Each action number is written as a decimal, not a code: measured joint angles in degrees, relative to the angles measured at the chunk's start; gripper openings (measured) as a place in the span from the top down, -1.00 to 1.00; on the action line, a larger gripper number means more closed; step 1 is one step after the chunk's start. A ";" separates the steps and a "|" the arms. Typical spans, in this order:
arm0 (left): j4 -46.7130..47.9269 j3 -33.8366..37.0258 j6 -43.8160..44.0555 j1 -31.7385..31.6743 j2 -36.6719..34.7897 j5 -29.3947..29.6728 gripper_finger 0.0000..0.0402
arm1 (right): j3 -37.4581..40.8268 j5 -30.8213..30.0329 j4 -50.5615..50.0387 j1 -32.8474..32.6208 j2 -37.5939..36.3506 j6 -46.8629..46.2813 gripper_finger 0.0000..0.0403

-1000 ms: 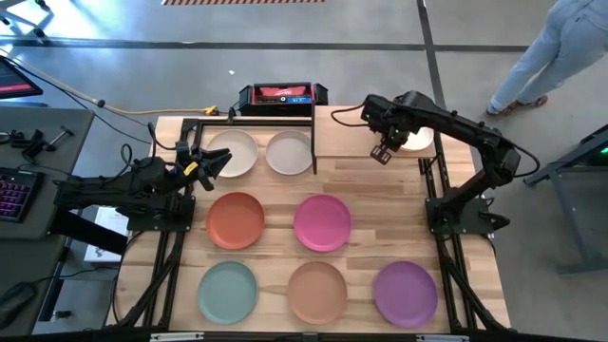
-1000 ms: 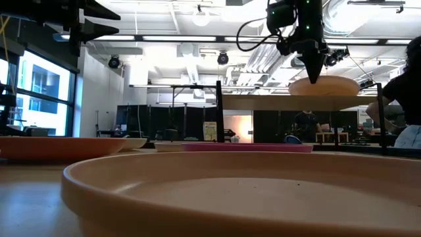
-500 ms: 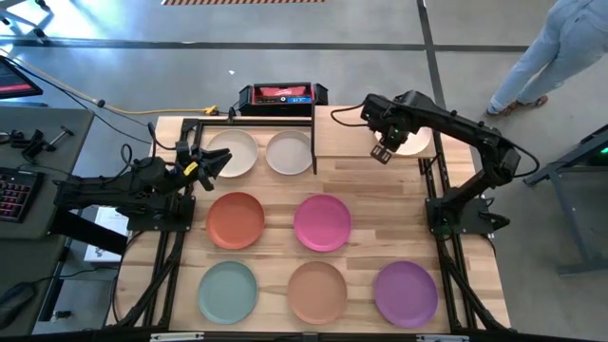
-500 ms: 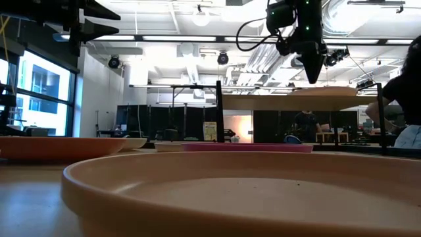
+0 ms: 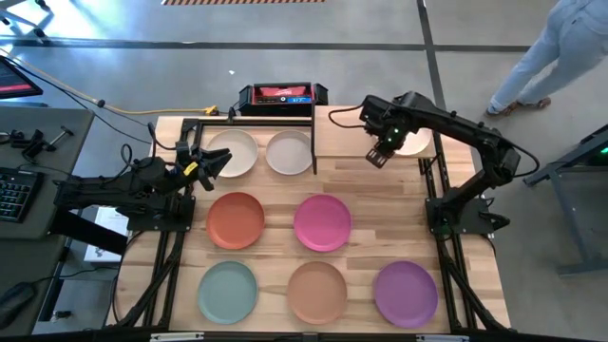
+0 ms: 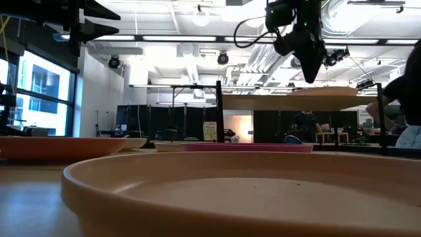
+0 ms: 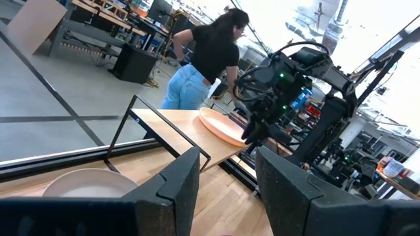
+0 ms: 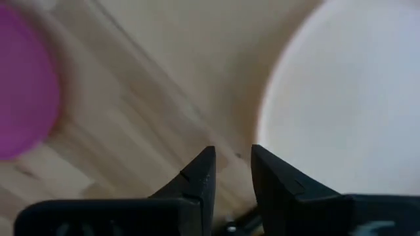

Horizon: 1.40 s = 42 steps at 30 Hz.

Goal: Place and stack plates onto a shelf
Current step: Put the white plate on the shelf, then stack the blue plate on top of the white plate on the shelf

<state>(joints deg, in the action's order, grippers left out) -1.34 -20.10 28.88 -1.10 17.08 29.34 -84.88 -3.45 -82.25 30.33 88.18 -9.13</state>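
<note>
Hovering my right gripper (image 5: 377, 157) at upper right of the high view, fingers parted and empty, I leave the pale peach plate (image 5: 415, 141) flat on the shelf (image 5: 347, 142) so others can stack there.

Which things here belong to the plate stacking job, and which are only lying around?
Job:
- peach plate on the shelf
- two off-white plates left of it
- orange-red, magenta, teal, tan, purple plates
- right gripper, open beside the peach plate
- left gripper, waiting

Lying about:
- red-and-black box
- keyboard
</note>
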 joint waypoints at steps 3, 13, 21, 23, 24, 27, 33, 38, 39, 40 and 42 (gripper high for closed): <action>0.00 0.00 0.00 -0.01 0.00 0.00 0.31 | 0.00 2.82 0.80 -1.68 0.00 0.11 0.62; -0.01 0.00 -0.04 0.00 0.00 0.24 0.31 | -0.02 2.40 4.08 -0.76 2.01 0.13 0.63; -0.02 0.00 0.95 0.01 0.00 0.24 0.31 | -0.02 -1.93 3.82 0.46 3.65 -0.05 0.63; -0.02 0.00 1.05 0.01 0.00 0.24 0.31 | -0.02 -2.66 3.67 0.58 3.66 -0.94 0.63; -0.02 0.00 1.03 0.00 0.00 0.23 0.31 | -0.02 -2.77 3.64 0.77 3.67 -1.19 0.63; -0.02 0.00 1.03 -0.01 0.00 0.24 0.31 | -0.02 -3.26 3.04 1.22 3.67 -1.46 0.63; 0.00 0.00 0.96 -0.01 0.00 0.23 0.31 | -0.02 -6.23 2.13 2.39 3.67 -2.50 0.63; 0.17 0.00 0.90 0.01 0.00 0.22 0.31 | -0.02 -5.84 2.09 2.79 3.67 -2.14 0.63; 0.17 0.00 0.90 0.01 0.00 0.22 0.31 | -0.02 -4.88 2.09 2.73 3.67 -1.67 0.63; 0.17 0.00 0.90 0.01 0.00 0.23 0.31 | -0.02 -3.87 2.09 2.55 3.67 -1.45 0.63; 0.17 0.00 0.90 0.00 0.00 0.22 0.31 | -0.02 -2.52 2.12 1.98 3.67 -1.47 0.63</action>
<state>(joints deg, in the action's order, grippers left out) -1.17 -20.10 29.78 -1.10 17.08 29.56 -84.90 -5.97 -80.13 32.31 91.85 -10.60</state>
